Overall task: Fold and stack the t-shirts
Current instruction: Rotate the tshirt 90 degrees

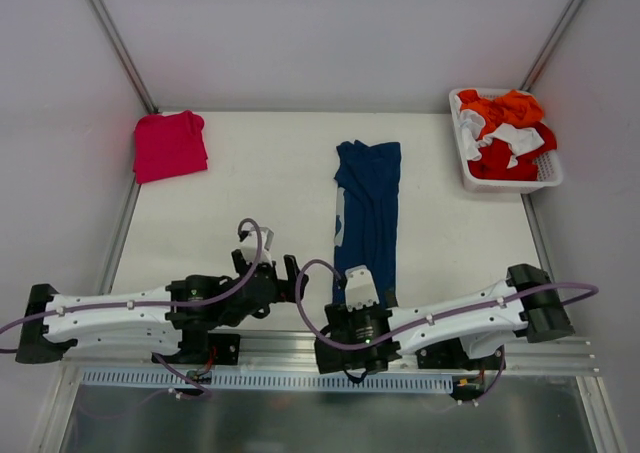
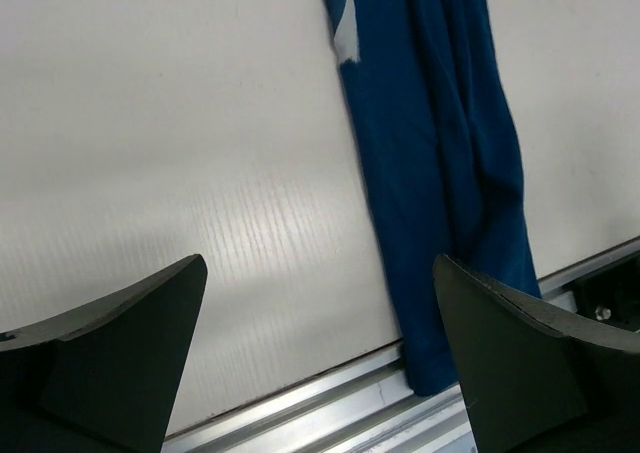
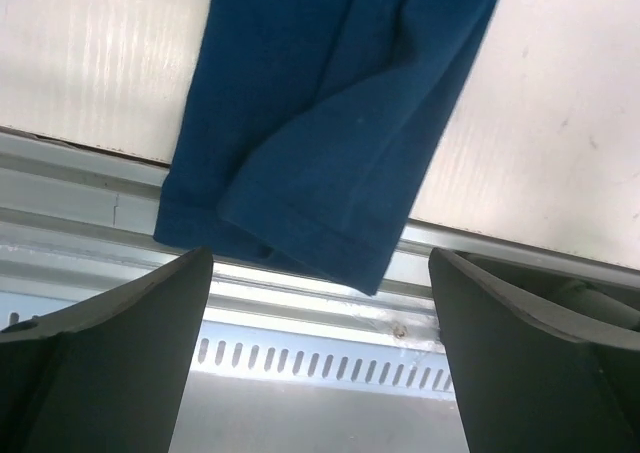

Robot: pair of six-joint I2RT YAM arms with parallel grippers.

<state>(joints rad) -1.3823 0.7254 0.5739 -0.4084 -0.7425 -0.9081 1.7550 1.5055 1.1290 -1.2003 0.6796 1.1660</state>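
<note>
Shirts: navy t-shirt (image 1: 368, 218) folded long, hem overhanging rail (image 1: 280, 345); pink-red t-shirt (image 1: 170, 145) well beyond rail, leftward | left gripper (image 2: 320, 273), right gripper (image 3: 320, 258): jaws apart, empty, near rail | risk: pinching one layer at rail could unfold the strip.

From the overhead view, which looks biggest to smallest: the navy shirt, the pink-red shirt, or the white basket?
1. Navy t-shirt and white basket: about equal in area, too close to rank.
2. Pinkish-red t-shirt: clearly smallest.
</note>
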